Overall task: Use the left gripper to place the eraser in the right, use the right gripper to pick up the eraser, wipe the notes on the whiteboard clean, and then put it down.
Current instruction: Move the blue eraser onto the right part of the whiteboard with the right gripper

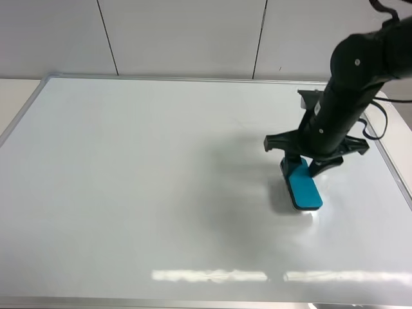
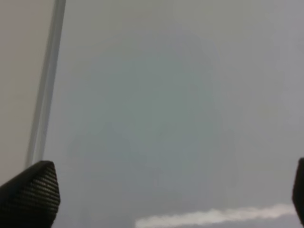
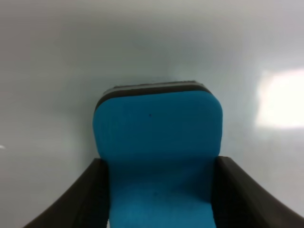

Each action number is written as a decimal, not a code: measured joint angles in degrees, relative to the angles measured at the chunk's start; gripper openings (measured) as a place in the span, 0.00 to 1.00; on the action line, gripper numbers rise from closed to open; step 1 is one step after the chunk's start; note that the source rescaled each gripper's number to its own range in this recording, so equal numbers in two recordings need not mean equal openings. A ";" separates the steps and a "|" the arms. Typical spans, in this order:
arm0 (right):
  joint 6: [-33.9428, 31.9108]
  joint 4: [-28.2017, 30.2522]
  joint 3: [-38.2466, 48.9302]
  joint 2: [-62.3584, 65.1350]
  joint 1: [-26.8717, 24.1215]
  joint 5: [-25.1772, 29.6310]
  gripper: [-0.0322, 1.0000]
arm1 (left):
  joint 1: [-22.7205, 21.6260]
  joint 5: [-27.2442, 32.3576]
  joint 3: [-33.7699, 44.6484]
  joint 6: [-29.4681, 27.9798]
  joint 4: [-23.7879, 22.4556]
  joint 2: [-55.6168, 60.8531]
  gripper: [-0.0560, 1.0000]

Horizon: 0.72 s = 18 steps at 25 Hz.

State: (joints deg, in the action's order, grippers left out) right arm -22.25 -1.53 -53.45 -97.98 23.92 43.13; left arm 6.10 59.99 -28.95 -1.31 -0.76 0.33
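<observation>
My right gripper (image 1: 306, 168) is shut on the teal-blue eraser (image 1: 304, 187) at the right side of the whiteboard (image 1: 161, 161). The eraser lies low over the board; I cannot tell whether it touches. In the right wrist view the eraser (image 3: 159, 152) sits between the two black fingers (image 3: 90, 199), with its dark felt edge at the far end. My left gripper (image 2: 164, 194) is open and empty above the whiteboard (image 2: 166, 95), near its silver frame (image 2: 47, 85). The left arm is out of the exterior view. No red notes show in any view.
The board's silver frame (image 1: 26, 106) runs along the left and far sides, with cream tabletop (image 1: 13, 90) beyond it. A panelled wall (image 1: 187, 35) stands behind. Light glare (image 1: 212, 275) lies on the board near its front edge.
</observation>
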 joint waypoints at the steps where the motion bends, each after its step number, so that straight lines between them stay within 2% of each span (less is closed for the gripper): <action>1: -0.42 0.00 1.34 0.00 -0.28 -0.74 0.05 | 0.00 0.00 0.00 0.00 0.00 0.00 1.00; 6: -2.60 -0.05 4.31 0.06 -0.48 -4.17 0.05 | 0.00 0.00 0.00 0.00 0.00 0.00 1.00; 16: -3.00 -0.05 4.42 0.16 -0.48 -4.42 0.05 | 0.00 0.00 0.00 0.00 0.00 0.00 1.00; 17: -3.00 -0.05 4.42 0.16 -0.48 -4.46 0.08 | 0.00 0.00 0.00 0.00 0.00 0.00 1.00; 18: -3.00 -0.05 4.42 0.16 -0.48 -4.61 0.18 | 0.00 0.00 0.00 0.00 0.00 0.00 1.00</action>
State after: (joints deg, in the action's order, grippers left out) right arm -25.25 -1.58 -49.02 -97.82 23.44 38.52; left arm 6.10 59.99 -28.95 -1.31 -0.76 0.33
